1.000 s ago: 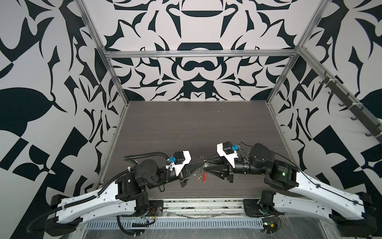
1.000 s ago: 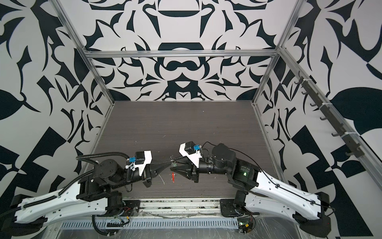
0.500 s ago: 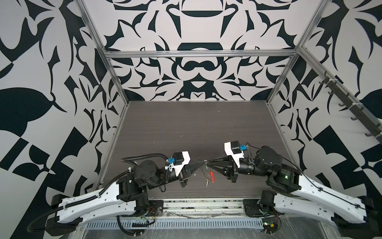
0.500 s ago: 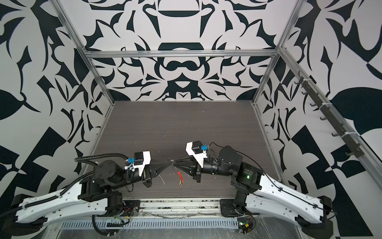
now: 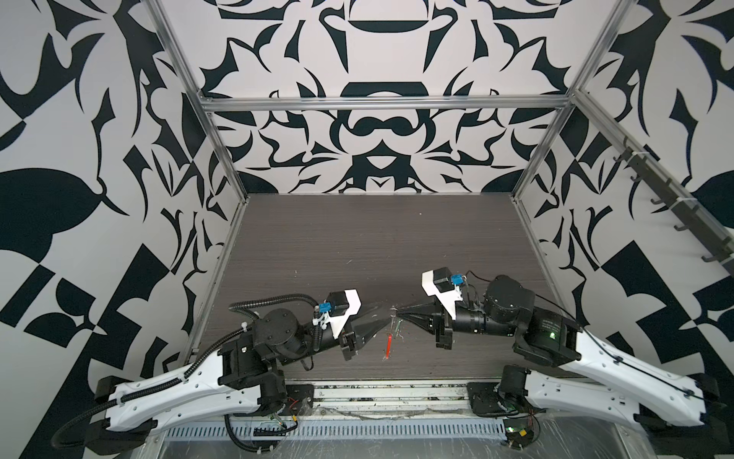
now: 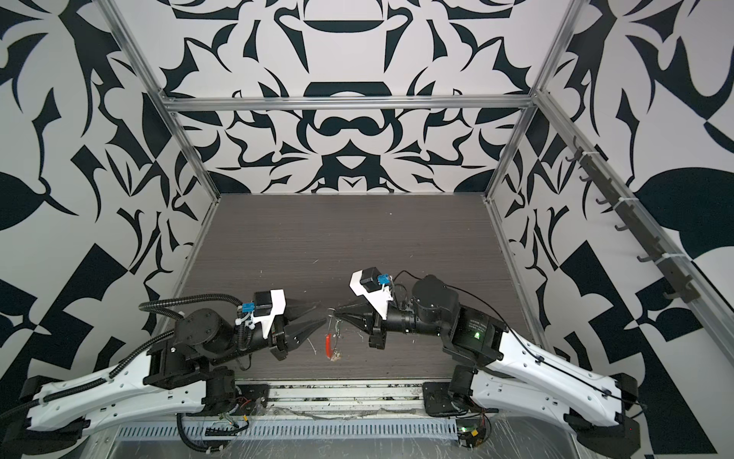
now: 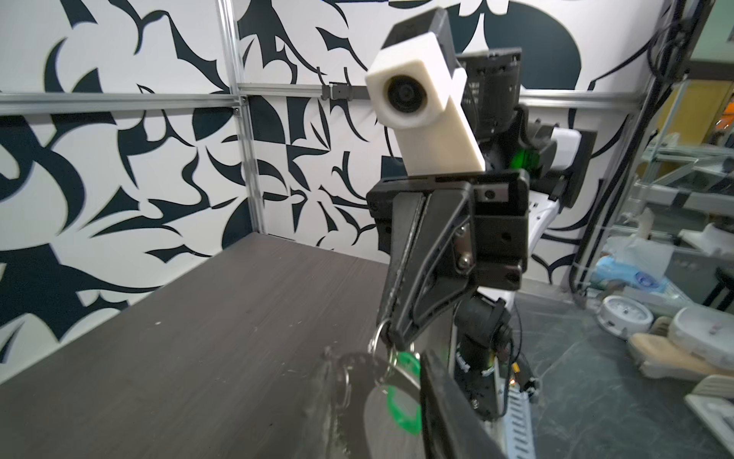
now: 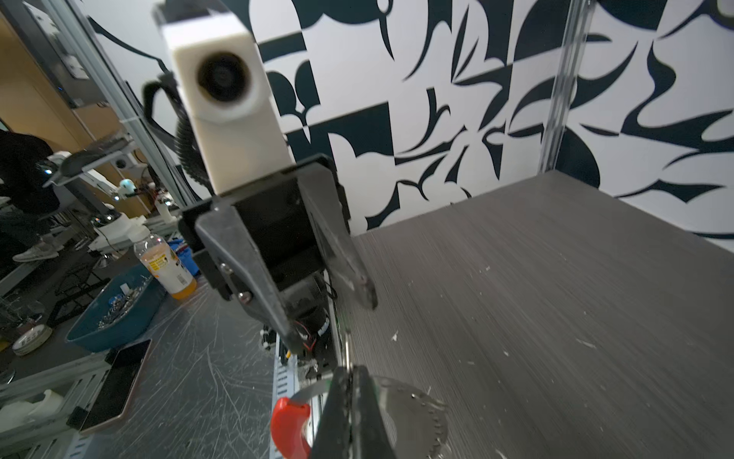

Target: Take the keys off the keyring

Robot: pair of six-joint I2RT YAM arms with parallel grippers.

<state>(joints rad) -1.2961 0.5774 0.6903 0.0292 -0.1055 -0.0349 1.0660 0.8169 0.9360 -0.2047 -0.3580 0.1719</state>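
The keyring hangs near the table's front edge, and its red plastic section (image 5: 388,345) (image 6: 327,344) (image 8: 289,427) points down. My right gripper (image 5: 399,315) (image 6: 333,314) (image 8: 349,381) is shut on the ring's thin metal wire at the top. One of the keys hangs just under that grip by its green tag (image 7: 406,367). A grey toothed metal piece (image 8: 417,409) lies beside the shut jaws. My left gripper (image 5: 383,316) (image 6: 322,312) (image 7: 381,397) faces it from the left. It is open, and the ring and tag sit between its spread fingers untouched.
The dark wood-grain table (image 5: 357,246) carries white flecks. Patterned walls close in three sides, with a hook rail (image 5: 675,206) on the right wall. A metal rail (image 5: 389,393) runs along the front edge. Beyond it stand a blue bin (image 8: 119,314) and a bottle (image 8: 167,270).
My right gripper has closed on the keyring. My left gripper, shut on it a second ago, has opened and let go, so the ring hangs from the right gripper alone.
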